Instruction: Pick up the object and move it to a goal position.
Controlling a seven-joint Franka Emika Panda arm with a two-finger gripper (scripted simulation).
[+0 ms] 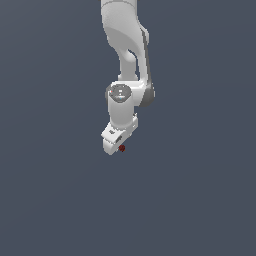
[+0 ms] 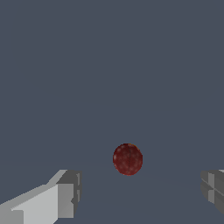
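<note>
While gripper (image 2: 139, 197) gapes wide, dark red ball (image 2: 127, 159) btwn fingers (image 2: 65, 199), untouched, just ahead

Tiny dark red speckled ball (image 2: 127, 159)

The arm (image 1: 125, 45) is showing smooth white rounded shells with a dark grey seam strip running down one side. Above the claw (image 1: 116, 144), a cylindrical joint is carrying a grey circular cap. The claw's fingers (image 2: 65, 197) are looking blocky, white with grey faceted tips.
</note>
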